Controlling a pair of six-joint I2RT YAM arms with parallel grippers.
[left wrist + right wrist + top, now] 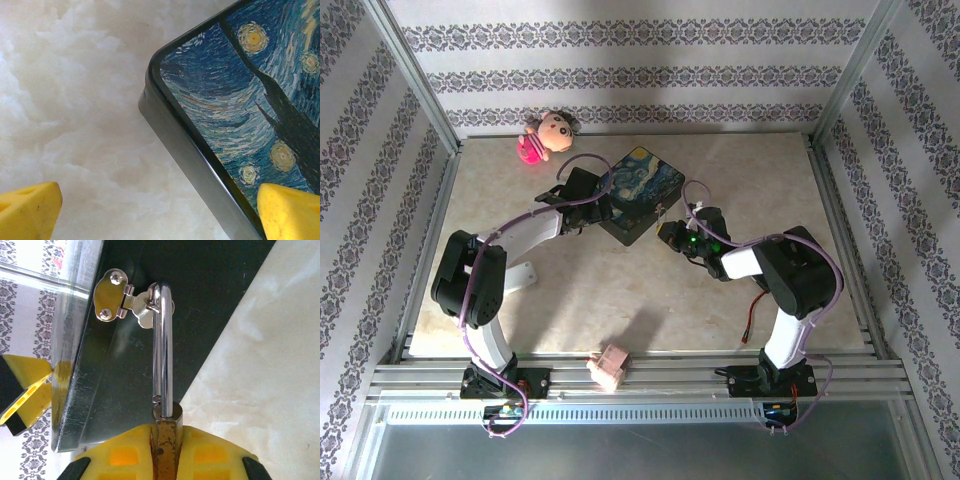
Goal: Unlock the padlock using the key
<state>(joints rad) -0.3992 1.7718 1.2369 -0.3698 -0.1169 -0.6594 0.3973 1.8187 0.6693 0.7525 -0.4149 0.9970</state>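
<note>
Where the right arm reached in from the right of the overhead view, its end effector (166, 452) was closed narrow on the padlock (163, 385). The brass body (166, 440) was pinched between the two yellow fingers (120, 457) at the bottom centre of the right wrist view. From that body the silvery shackle (162, 340) ran straight up the frame and hooked through the small metal hasp (122, 300) near the top centre. The hasp was fixed to the dark side of the box (210, 300). The padlock therefore hung against the box's side wall, beside the pale marbled bench (270, 390) that took up the right of that view. Whether the shackle was seated in the body or sprung free could not be told.

Seen from overhead, the box sat a little above the middle of the frame, turned corner-on to the arms, with one wrist at its left corner and the other at its right.

The left end effector (160, 215) stood wide open. One yellow fingertip (30, 210) showed in the lower left of the left wrist view over bare bench, and the other in the lower right over the painted lid. The box's rounded corner lay between them. Whether that second pad touched the lid could not be told.

A doll (547, 135) lay at the upper left of the bench, apart from the box. A small pinkish block (610, 367) sat at the bottom centre, between the two arm bases.
</note>
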